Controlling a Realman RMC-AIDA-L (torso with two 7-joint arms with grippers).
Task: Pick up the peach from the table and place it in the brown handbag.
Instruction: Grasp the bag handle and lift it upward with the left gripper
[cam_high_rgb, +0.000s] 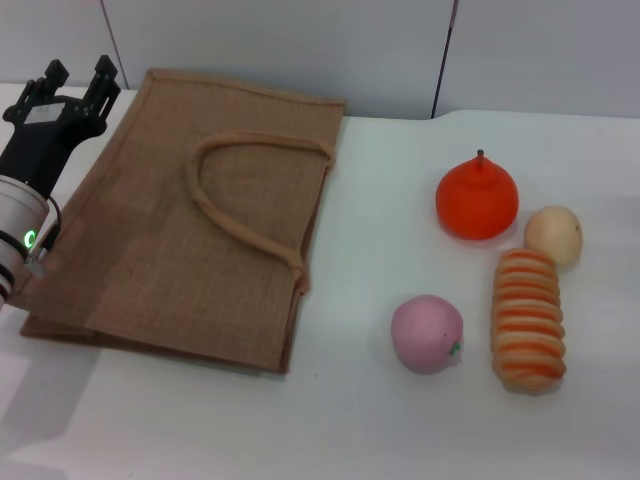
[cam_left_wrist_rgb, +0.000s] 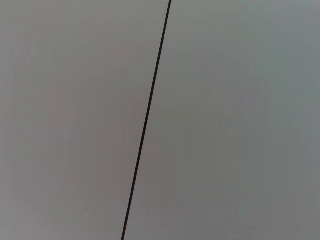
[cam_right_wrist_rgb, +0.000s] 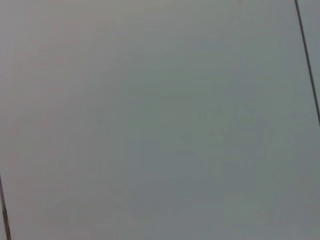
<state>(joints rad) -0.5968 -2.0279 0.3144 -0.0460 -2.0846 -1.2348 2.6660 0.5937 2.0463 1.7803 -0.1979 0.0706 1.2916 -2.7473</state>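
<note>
Here: one peach (cam_high_rgb: 427, 333), one brown handbag (cam_high_rgb: 150, 260), three other foods.

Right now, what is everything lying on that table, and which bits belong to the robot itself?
brown handbag: one, tan-brown jute, lying flat on the left half of the table, looped handle on top.
peach: one, soft pink with a small green spot, on the table right of the bag, nearest the front.
striped bread-like roll: one, orange and cream bands, just right of the peach.
orange stemmed fruit: one, bright orange, behind the peach.
small pale fruit: one, beige-yellow, at the roll's far end.
table: one, white.
left gripper: one, black, fingers apart, at the bag's far left corner.
right gripper: not in view.
</note>
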